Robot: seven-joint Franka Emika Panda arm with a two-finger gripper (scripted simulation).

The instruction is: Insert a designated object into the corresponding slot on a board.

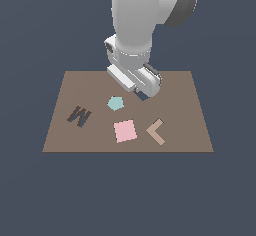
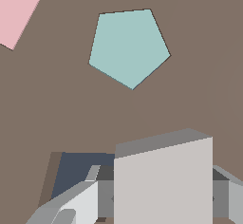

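In the wrist view my gripper [image 2: 159,201] is shut on the light-grey square tile [image 2: 163,180], which stands on edge between the fingers [image 2: 71,204]. The dark navy slot [image 2: 78,168] lies in the brown board [image 2: 47,109] right beneath and beside the tile, partly hidden by it. In the exterior view the gripper [image 1: 141,91] sits low over the board [image 1: 185,110], near its far middle. A small dark patch of the slot [image 1: 143,98] shows under it. The tile is hidden by the hand there.
On the board lie a teal pentagon [image 1: 115,103] [image 2: 128,47], a pink square [image 1: 124,131] [image 2: 19,4], a dark M-shaped mark [image 1: 79,116] and a tan L-shaped piece [image 1: 157,131]. The pentagon is the nearest to the gripper.
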